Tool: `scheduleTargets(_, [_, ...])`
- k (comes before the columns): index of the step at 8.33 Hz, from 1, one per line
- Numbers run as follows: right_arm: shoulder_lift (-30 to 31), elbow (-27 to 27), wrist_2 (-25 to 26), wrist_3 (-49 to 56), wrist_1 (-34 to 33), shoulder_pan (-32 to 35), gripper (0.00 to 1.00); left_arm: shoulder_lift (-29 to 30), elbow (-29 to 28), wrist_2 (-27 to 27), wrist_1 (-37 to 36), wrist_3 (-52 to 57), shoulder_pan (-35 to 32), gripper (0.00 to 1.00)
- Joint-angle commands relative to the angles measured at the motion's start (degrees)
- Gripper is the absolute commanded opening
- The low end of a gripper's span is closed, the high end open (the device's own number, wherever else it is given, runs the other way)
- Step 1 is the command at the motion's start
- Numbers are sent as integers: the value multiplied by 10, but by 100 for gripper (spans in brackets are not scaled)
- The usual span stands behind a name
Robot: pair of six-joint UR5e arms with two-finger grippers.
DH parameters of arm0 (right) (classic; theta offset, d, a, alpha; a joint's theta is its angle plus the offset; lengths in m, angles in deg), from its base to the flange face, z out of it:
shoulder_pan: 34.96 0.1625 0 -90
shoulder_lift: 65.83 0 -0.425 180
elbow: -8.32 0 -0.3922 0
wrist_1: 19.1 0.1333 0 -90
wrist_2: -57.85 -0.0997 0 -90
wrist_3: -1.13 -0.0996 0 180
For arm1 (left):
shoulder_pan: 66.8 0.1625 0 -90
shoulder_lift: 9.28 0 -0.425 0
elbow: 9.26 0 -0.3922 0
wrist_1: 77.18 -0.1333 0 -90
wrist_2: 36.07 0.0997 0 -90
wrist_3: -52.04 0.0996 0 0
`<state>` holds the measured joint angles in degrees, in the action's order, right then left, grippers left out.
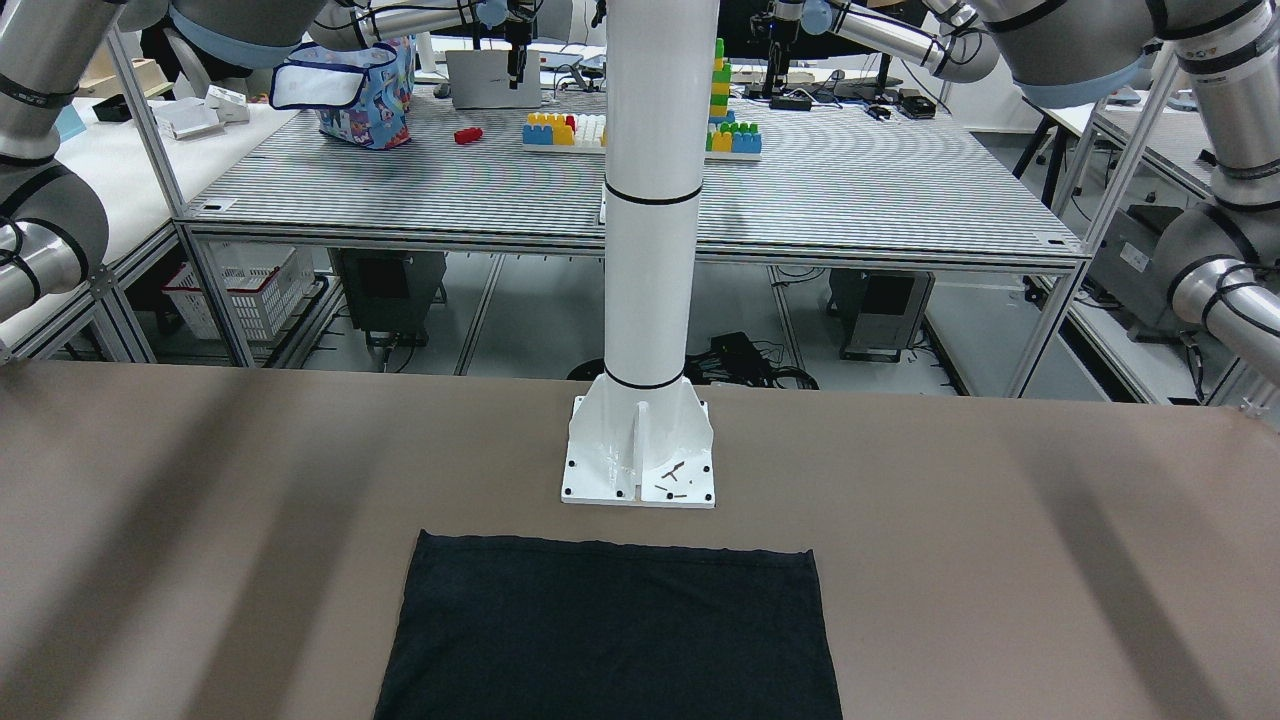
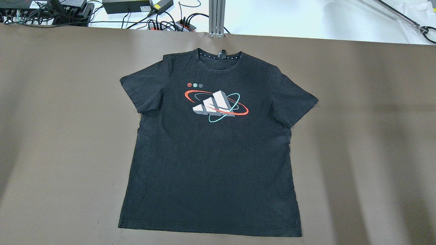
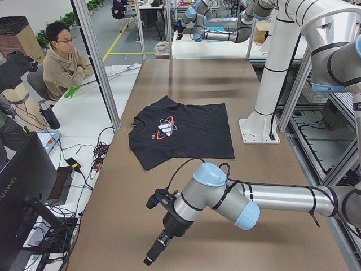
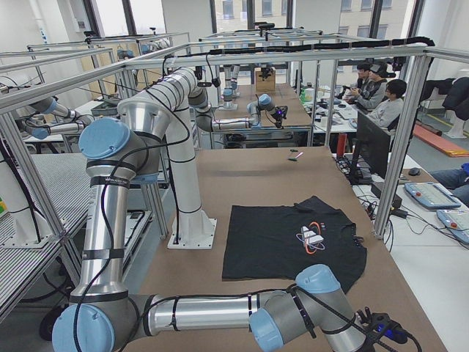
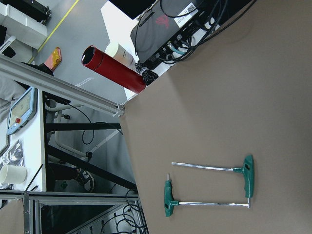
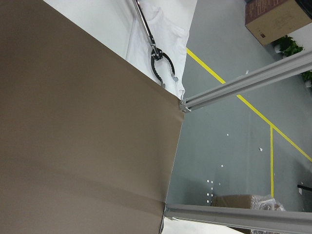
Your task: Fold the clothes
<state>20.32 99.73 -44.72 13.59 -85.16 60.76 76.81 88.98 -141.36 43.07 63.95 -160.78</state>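
The clothes are one black T-shirt point(image 2: 211, 163) with a white, red and teal logo on the chest. It lies flat and unfolded on the brown table point(image 2: 51, 136), collar toward the far edge and hem toward the white pole. It also shows in the front view point(image 1: 610, 630) and both side views point(image 3: 192, 135) point(image 4: 278, 246). My left gripper point(image 3: 152, 255) hangs over the table's left end, well clear of the shirt. My right gripper point(image 4: 382, 328) is over the right end, also clear. Neither wrist view shows fingers, so I cannot tell whether they are open or shut.
The white pole's base plate point(image 1: 640, 470) stands just behind the shirt's hem. Two green-handled T-keys point(image 5: 209, 195) lie on the table near the left end. A metal tool point(image 2: 422, 29) lies off the far right corner. Operators sit beyond the far edge.
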Motion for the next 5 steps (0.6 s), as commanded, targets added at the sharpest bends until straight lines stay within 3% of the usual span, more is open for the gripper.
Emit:
scheduleTargets(1, [1,-2,0,-2,1,0,95,-20,5,-2,28,-3,1,100])
scheduleTargets(5, [18,3,-2,-5,8,-1,95,-23,0,-1,29,-4,0,100])
